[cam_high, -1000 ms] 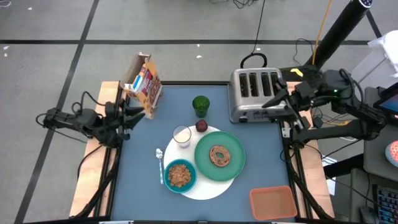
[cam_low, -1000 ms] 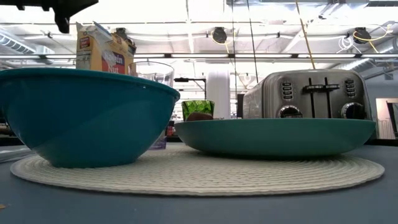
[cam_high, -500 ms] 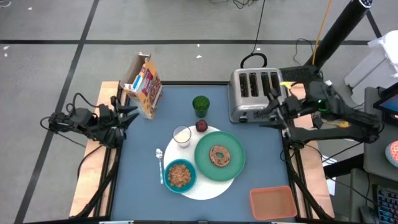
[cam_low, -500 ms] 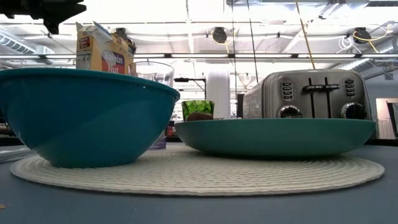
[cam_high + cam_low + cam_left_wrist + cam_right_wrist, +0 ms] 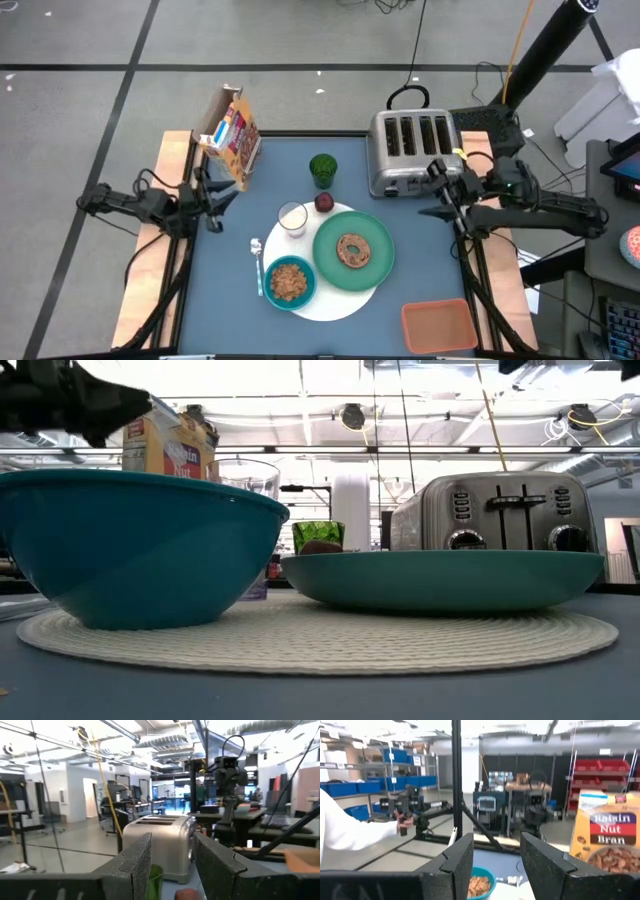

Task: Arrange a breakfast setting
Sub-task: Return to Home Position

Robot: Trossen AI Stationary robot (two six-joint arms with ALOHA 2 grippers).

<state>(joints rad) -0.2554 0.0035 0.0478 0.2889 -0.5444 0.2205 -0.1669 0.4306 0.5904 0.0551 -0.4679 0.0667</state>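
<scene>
From above, the left gripper (image 5: 218,196) is hovering at the left edge of the table (image 5: 225,300), the right gripper (image 5: 433,190) beside the toaster (image 5: 410,150); the bagel (image 5: 352,249) is lying on the green plate (image 5: 325,262), beside the teal bowl (image 5: 311,288), on the white mat (image 5: 340,303). At table level, bowl and plate are sitting side by side. Wrist views are showing both jaws open, empty.

One each: large white round woven mat (image 5: 335,303), green plate (image 5: 378,262), smaller teal bowl (image 5: 268,284), small clear glass, dark green cup (image 5: 323,168), white-and-green spoon (image 5: 258,265), brown ring-shaped bagel (image 5: 352,249), small red fruit (image 5: 324,203), silver four-slot toaster (image 5: 410,152), orange-brown rectangular tray (image 5: 438,326), open cereal box (image 5: 232,135). Two dark robot arms: left arm (image 5: 140,200), right arm (image 5: 540,200).
</scene>
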